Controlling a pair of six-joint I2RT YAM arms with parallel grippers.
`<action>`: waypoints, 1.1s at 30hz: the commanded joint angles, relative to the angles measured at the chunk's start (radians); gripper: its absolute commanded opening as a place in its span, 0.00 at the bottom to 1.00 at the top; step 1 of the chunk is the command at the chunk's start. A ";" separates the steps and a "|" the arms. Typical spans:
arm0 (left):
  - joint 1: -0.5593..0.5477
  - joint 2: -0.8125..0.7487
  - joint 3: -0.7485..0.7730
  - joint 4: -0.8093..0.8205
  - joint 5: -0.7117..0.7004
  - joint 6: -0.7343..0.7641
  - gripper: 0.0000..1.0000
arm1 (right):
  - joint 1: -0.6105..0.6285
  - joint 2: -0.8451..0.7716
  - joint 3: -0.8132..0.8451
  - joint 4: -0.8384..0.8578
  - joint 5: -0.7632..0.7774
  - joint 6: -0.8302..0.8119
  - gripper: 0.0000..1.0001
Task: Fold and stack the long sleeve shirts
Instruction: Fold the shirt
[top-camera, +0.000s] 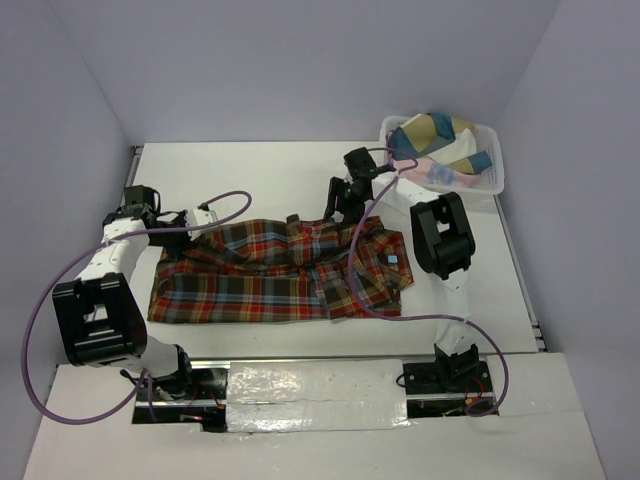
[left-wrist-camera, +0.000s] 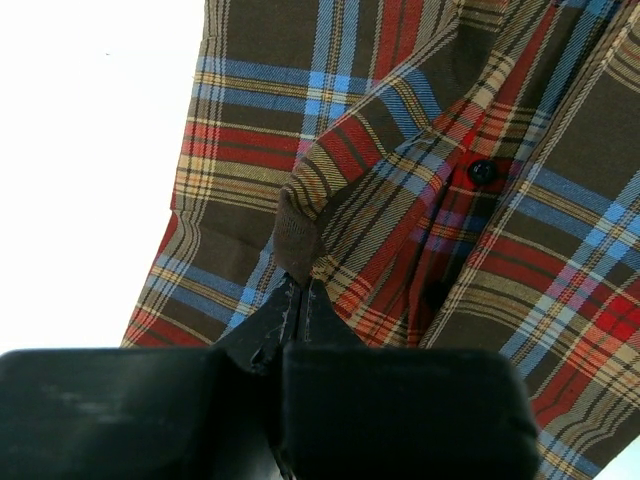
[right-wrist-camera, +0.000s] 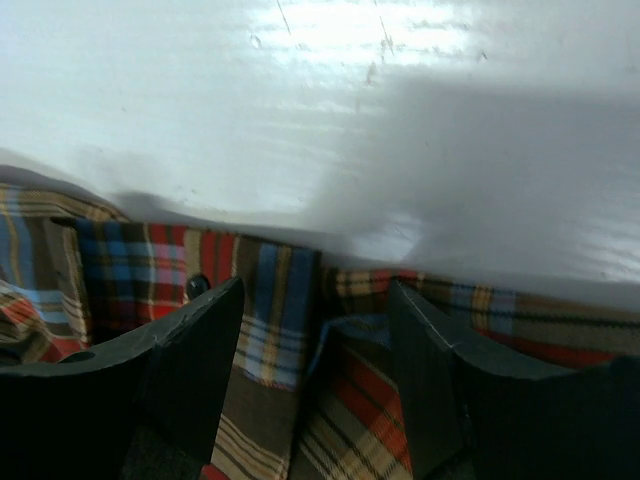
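Observation:
A red, brown and blue plaid long sleeve shirt (top-camera: 270, 275) lies spread across the middle of the white table (top-camera: 250, 170). My left gripper (top-camera: 190, 222) is at the shirt's upper left edge. In the left wrist view that gripper (left-wrist-camera: 297, 283) is shut, and it pinches a brown fold of the shirt (left-wrist-camera: 400, 150). My right gripper (top-camera: 338, 210) is at the shirt's far middle edge. In the right wrist view it (right-wrist-camera: 315, 300) is open, and a buttoned piece of plaid fabric (right-wrist-camera: 280, 300) lies loose between its fingers (right-wrist-camera: 195, 335).
A white lattice basket (top-camera: 497, 170) at the back right corner holds other bunched clothes (top-camera: 440, 140) in teal, beige and pink. The right arm's purple cable (top-camera: 355, 260) trails over the shirt's right part. Grey walls close in the table on three sides.

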 joint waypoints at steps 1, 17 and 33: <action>0.005 -0.020 0.037 -0.028 0.035 0.005 0.00 | 0.001 0.051 0.063 0.020 -0.045 0.033 0.66; 0.005 -0.014 0.031 -0.009 0.030 0.008 0.00 | 0.006 0.065 0.002 0.066 -0.261 0.079 0.59; 0.005 -0.017 0.004 0.001 0.012 0.011 0.00 | 0.009 -0.065 -0.063 0.048 -0.054 -0.141 0.55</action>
